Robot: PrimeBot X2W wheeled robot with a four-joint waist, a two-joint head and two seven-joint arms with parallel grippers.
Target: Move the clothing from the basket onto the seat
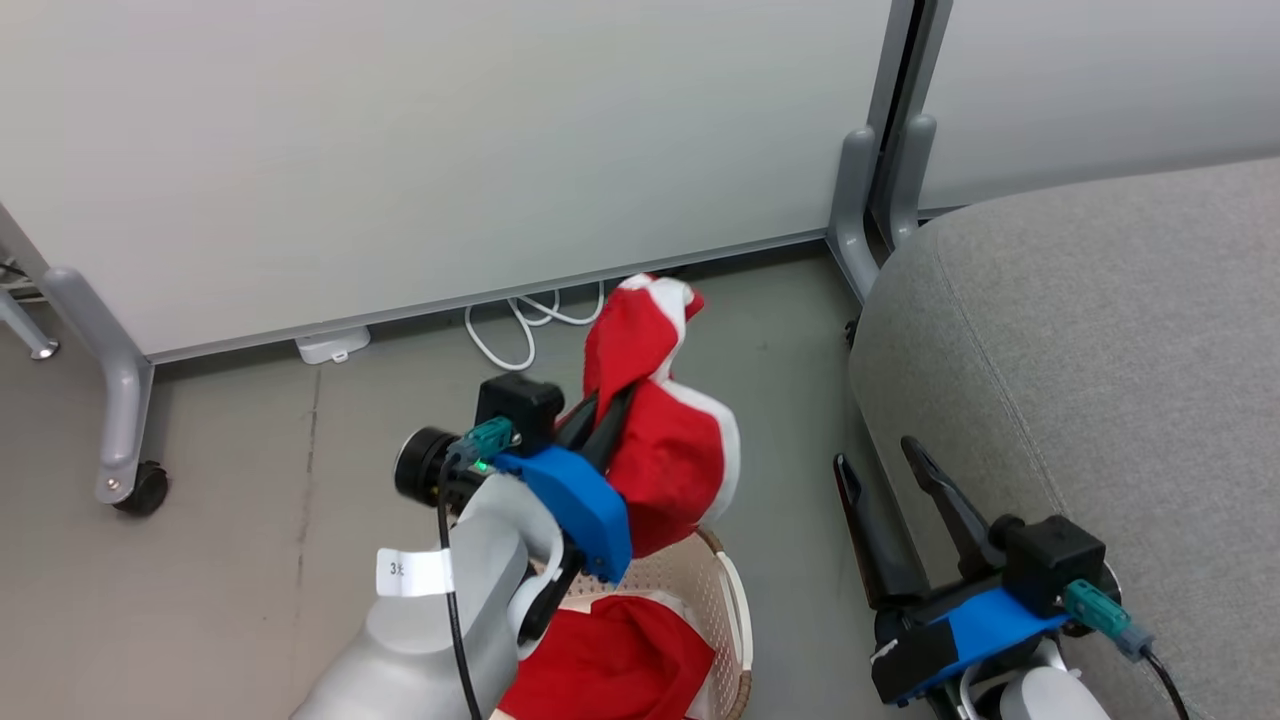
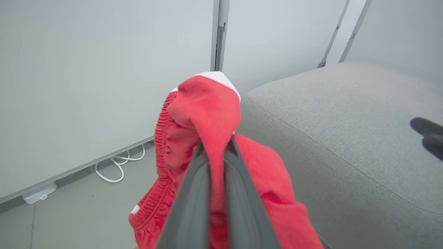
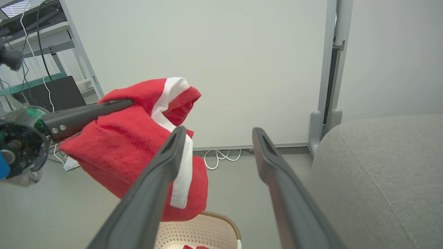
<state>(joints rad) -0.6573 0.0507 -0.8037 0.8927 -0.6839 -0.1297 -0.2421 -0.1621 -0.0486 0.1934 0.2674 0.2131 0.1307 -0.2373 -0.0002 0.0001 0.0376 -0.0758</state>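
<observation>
Step in hand: transfer of one garment, lifted and not yet delivered.

1. The left gripper point(image 1: 610, 400) is clamped nearly fully closed on a fold of the red garment point(image 1: 670, 440). The cloth bunches above the fingers and hangs below them, white trim showing.
2. The held garment hangs over the basket's point(image 1: 735, 600) far edge and appears clear of it. The basket stands on the floor point(image 1: 250, 450), just beside the seat's point(image 1: 1100, 350) front edge.
3. A second red garment point(image 1: 610, 660) lies inside the basket. The task is judged part done at best.
4. The seat surface in view is bare.

Next move, as judged: bring the load to the robot's right, to the open right gripper, and close that gripper on the cloth before the left one opens.

Obstructions:
- The right gripper point(image 1: 875, 455) stands fully spread, holding nothing, between the basket and the seat's front edge; it is there to take the cloth, not in the way.
- The partition panel point(image 1: 450, 150) and its grey post point(image 1: 855, 200) stand just beyond the seat's corner.
- A white cable point(image 1: 510, 330) lies on the floor at the panel's foot, out of the way.
</observation>
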